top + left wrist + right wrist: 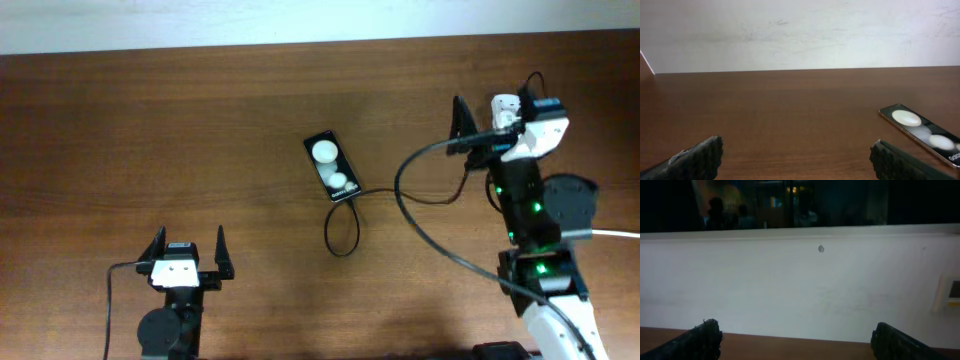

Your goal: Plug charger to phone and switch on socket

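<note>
The phone (333,166) lies flat at mid-table, screen up with two white spots; it also shows at the right of the left wrist view (920,131). The charger cable (340,235) loops from the phone's near end and runs right toward the right arm; I cannot tell whether its tip is seated. A small white block (505,110) shows under the right gripper; I cannot tell whether it is the adapter or the socket. My left gripper (188,250) is open and empty near the front left. My right gripper (497,102) is open, raised at the far right.
A thick white cord (615,234) leaves at the right edge. The right arm's own thick black cable (420,215) arcs over the table between phone and arm. A white wall runs behind the table's far edge (800,295).
</note>
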You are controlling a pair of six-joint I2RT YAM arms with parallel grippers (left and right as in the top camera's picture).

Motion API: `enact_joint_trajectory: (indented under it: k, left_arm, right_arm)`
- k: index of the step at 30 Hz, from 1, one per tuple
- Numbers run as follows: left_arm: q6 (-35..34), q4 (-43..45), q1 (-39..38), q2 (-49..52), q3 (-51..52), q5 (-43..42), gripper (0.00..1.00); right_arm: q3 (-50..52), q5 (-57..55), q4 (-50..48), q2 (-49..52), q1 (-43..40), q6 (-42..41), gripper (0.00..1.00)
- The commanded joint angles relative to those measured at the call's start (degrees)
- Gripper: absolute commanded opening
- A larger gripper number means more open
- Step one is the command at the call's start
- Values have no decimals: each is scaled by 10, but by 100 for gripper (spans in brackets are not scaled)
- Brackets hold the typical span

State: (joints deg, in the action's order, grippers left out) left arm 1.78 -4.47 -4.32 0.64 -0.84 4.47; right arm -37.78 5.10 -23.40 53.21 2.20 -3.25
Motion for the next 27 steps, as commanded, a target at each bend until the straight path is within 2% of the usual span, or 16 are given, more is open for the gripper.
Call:
enact_joint_trajectory:
  k: [1,11,12,16,21,23,27]
  left_arm:
    - [9,0,3,-3,3,-2,99]
    - [9,0,4,-3,3,-2,99]
    - [9,0,3,-3,3,-2,99]
    - [9,0,4,-3,3,-2,99]
    - [9,0,4,-3,3,-2,99]
    - [9,0,4,-3,3,-2,99]
    - [9,0,4,-3,3,-2,99]
  right_arm:
    - [50,-9,-2,-51,5,-5,99]
    - [346,-7,-48,-359,5,-33,99]
    - [376,-7,-38,-403,6,-33,99]
    - [375,-23,125,-515,10,-32,99]
    - [375,-39,281,-530,8,-32,99]
    - [375,-43,280,-530,8,-21,99]
    - [375,-44,280,-530,8,76,99]
